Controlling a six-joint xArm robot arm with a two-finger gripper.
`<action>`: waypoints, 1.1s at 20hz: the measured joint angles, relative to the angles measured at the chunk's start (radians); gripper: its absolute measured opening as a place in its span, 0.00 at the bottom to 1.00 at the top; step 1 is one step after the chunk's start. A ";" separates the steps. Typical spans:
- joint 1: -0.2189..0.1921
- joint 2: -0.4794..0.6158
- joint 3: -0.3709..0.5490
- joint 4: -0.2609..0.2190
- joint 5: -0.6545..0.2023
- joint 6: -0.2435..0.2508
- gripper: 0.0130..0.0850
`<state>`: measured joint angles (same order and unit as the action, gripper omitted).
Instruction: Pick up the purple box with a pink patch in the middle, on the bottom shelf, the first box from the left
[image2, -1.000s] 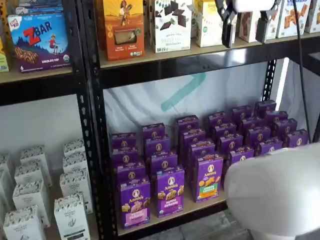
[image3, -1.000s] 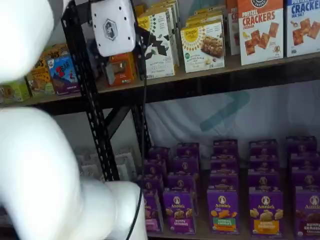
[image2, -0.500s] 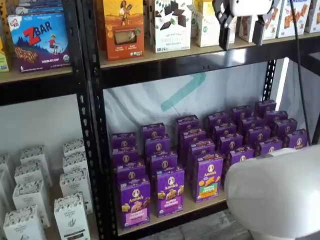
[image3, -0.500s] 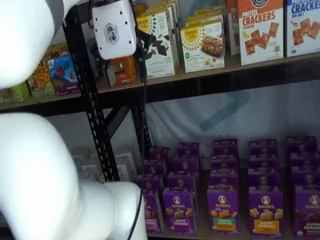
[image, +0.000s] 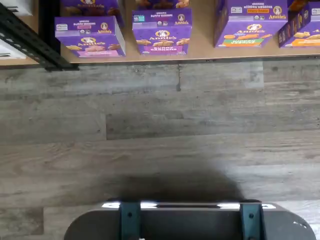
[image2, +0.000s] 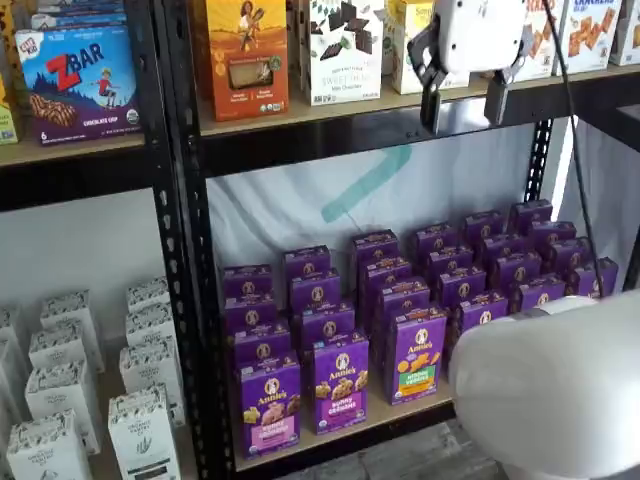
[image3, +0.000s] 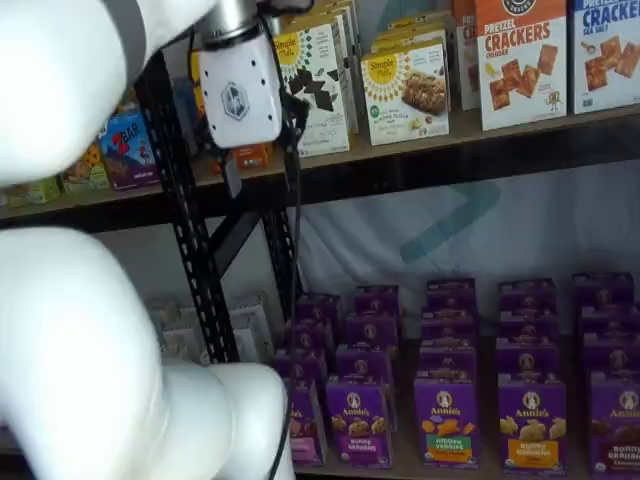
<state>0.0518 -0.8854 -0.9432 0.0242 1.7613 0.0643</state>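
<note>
The purple box (image2: 269, 406) with the pink band stands upright at the front left corner of the bottom shelf (image2: 400, 409), leftmost in its row. The wrist view looks down on this purple box (image: 90, 36) at the board's (image: 202, 52) front edge. In a shelf view the white arm hides most of the purple box (image3: 303, 424). My gripper (image2: 463, 101) hangs high up in front of the upper shelf, far above the purple box and to its right. Its two black fingers point down with a plain gap between them and nothing in it: open.
Next to the target stand a purple carton with a purple-brown band (image2: 340, 385) and one with a green-and-orange patch (image2: 416, 356), with several rows behind. A black upright (image2: 185, 260) borders the left side, white cartons (image2: 60, 400) beyond it. The arm's white body (image2: 550, 390) fills the lower right foreground.
The gripper has come down a little and shifted left in front of the upper shelf's edge. Its fingers stay open. The boxes have not moved.
</note>
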 joint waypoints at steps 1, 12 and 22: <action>0.004 -0.001 0.021 -0.004 -0.019 0.003 1.00; 0.008 -0.014 0.240 -0.015 -0.219 0.006 1.00; 0.068 0.038 0.494 0.016 -0.496 0.056 1.00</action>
<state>0.1200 -0.8476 -0.4493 0.0404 1.2658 0.1200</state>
